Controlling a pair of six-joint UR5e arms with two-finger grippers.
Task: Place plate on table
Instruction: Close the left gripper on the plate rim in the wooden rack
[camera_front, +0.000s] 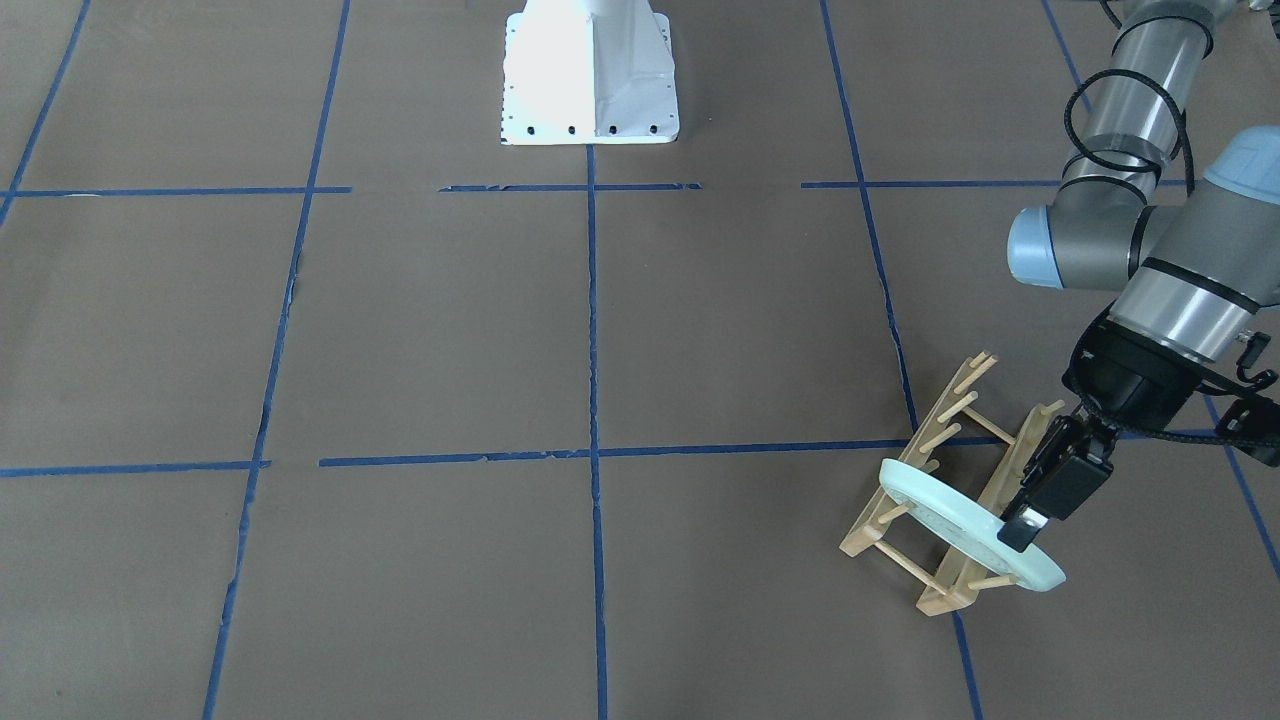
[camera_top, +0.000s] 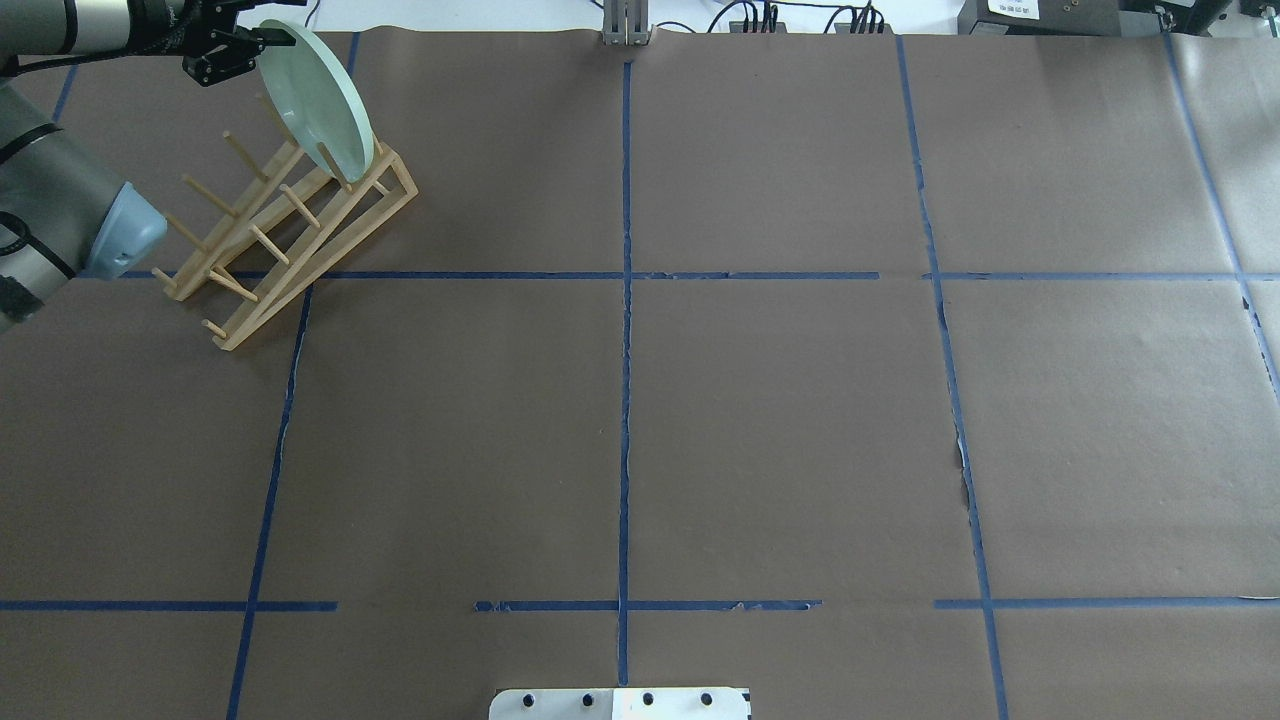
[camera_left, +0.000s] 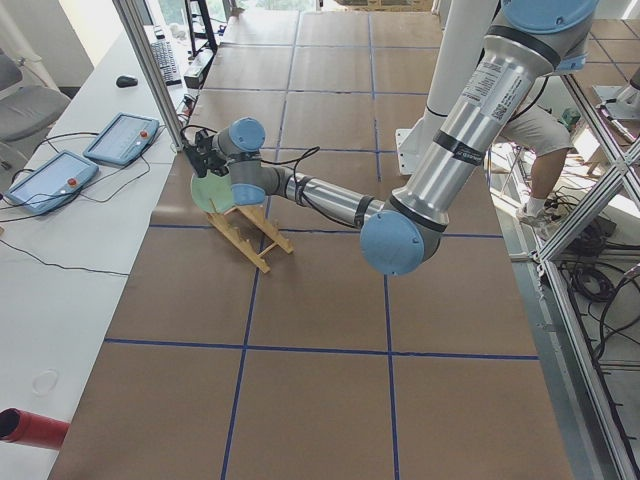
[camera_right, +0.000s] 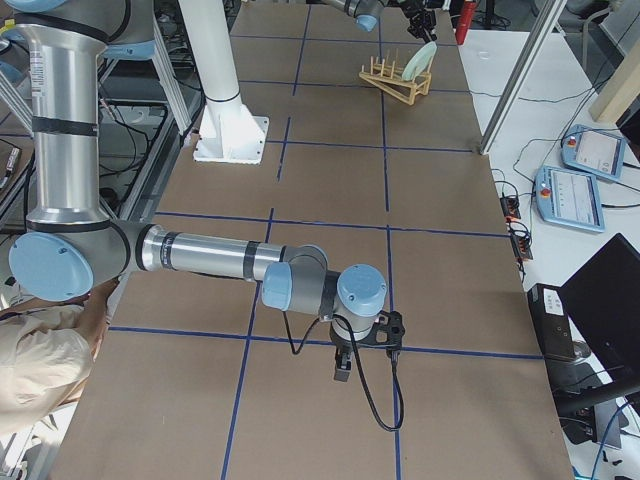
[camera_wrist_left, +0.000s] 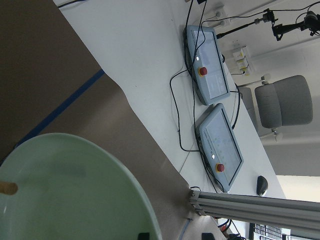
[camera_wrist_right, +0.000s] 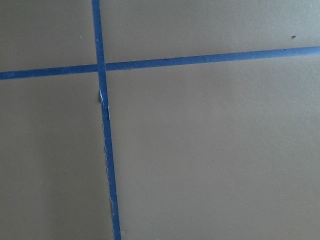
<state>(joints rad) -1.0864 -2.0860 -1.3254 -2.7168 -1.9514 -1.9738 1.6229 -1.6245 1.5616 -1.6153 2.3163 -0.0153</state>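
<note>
The pale mint-green plate (camera_front: 960, 525) stands on edge, tilted, between the pegs at the far end of a wooden peg rack (camera_front: 868, 532). In the overhead view the plate (camera_top: 318, 100) is at the far left of the table (camera_top: 780, 420). My left gripper (camera_front: 1020, 530) is closing on the plate's upper rim, as the overhead view (camera_top: 262, 40) also shows. The left wrist view shows the plate's face (camera_wrist_left: 70, 195) close up. My right gripper (camera_right: 342, 370) hangs low over the brown paper near the robot's right end; I cannot tell whether it is open or shut.
The white robot base (camera_front: 590, 70) stands at the table's middle edge. Beyond the far edge next to the rack are a white bench with two control tablets (camera_wrist_left: 210, 70), cables and an aluminium post (camera_left: 150, 70). A person sits near the right arm (camera_right: 40, 370).
</note>
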